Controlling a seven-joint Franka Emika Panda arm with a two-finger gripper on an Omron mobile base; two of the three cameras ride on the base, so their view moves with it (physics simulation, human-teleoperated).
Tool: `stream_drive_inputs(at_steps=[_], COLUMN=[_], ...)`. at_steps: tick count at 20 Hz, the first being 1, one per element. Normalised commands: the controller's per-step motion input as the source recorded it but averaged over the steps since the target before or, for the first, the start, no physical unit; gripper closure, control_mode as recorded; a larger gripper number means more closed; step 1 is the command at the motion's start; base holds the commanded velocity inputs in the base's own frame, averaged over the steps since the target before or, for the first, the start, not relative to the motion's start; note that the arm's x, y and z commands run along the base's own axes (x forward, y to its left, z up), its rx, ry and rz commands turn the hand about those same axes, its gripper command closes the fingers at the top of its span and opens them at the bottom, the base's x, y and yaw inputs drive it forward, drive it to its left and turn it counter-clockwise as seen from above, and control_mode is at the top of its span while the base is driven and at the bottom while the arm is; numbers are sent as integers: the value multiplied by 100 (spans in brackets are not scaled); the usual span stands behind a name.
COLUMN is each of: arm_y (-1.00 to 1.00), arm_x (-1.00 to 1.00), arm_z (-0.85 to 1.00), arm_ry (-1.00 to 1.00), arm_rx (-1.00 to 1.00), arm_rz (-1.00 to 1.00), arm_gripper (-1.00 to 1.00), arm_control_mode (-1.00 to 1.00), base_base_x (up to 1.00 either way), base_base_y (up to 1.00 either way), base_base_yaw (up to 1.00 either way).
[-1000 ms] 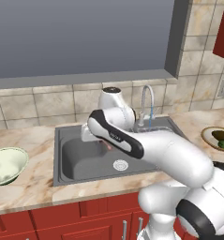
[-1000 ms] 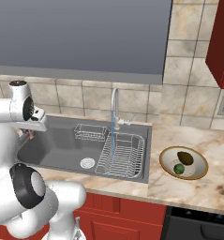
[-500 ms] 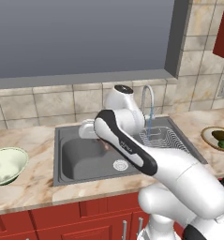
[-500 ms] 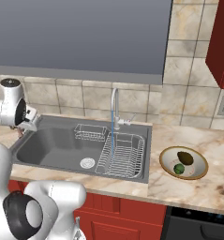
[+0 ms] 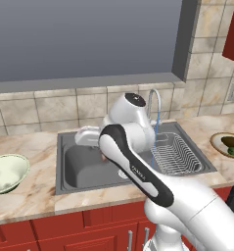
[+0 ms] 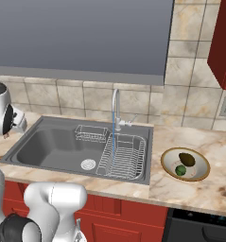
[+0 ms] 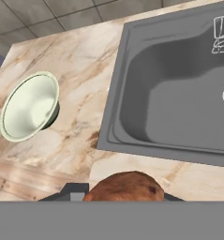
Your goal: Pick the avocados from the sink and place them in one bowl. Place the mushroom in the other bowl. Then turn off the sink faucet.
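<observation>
Holding the mushroom (image 7: pixel 125 186) clamped in the claw (image 7: pixel 123 190); it looks light and soft, so gentle cap pressure suits.

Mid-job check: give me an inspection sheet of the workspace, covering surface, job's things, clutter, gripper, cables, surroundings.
Surface: marble counter, bare around the sink.
Job's things: both avocados in tan bowl; pale green bowl holds nothing; mushroom in the gripper; faucet running.
Clutter: wire racks in sink.
Gripper: gripper shut on mushroom, near the sink's front left corner.
Cables: nothing seen.
Surroundings: tiled wall, window, red cabinets.
</observation>
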Motion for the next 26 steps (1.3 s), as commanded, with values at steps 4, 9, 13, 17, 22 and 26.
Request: stream_drive_inputs(at_steps=[4,9,13,17,22,26], arm_y=[36,45,52,53,55,58], arm_x=[-25,-17,-10,-7,-2,0], arm_z=[22,14,9,2,0,0], arm_ry=[-4,0,0,0,0,0], arm_rx=[5,3,1,0,0,0], arm_rz=[0,0,0,0,0,0], arm_gripper=[100,100,100,100,100,100], arm_control_mode=[-100,-100,-100,-100,-100,-100], base_base_x=[0,0,0,0,0,0], base_base_y=[0,0,0,0,0,0], base_base_yaw=[0,0,0,0,0,0])
